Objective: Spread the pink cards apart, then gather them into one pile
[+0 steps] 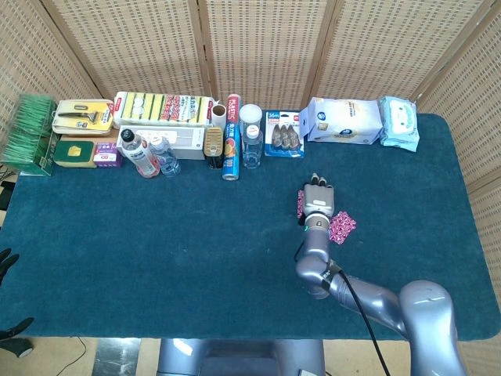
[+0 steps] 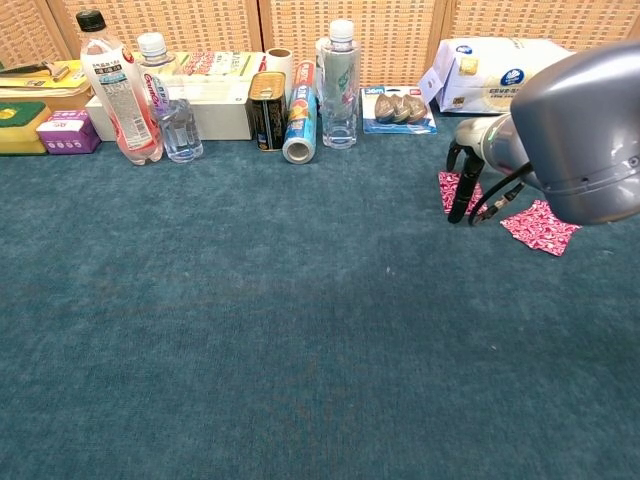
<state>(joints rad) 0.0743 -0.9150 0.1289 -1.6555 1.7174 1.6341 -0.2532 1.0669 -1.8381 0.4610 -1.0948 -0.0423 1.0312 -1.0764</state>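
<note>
Two lots of pink patterned cards lie on the blue cloth. One pink card (image 1: 300, 205) (image 2: 446, 186) sits under my right hand (image 1: 317, 199) (image 2: 464, 178), whose dark fingers point down and touch it with nothing gripped. The other pink card (image 1: 343, 226) (image 2: 541, 226) lies apart, just to the right of the hand and nearer the front. Whether either lot is more than one card I cannot tell. Of my left hand (image 1: 6, 263) only dark fingertips show, at the far left edge of the head view, off the table.
Along the back edge stand bottles (image 2: 117, 85), a can (image 2: 267, 110), a foil roll (image 2: 299, 125), a clear bottle (image 2: 339, 85), a blister pack (image 2: 398, 108), boxes and wipes packs (image 1: 344, 121). The blue cloth (image 1: 196, 251) covers the table.
</note>
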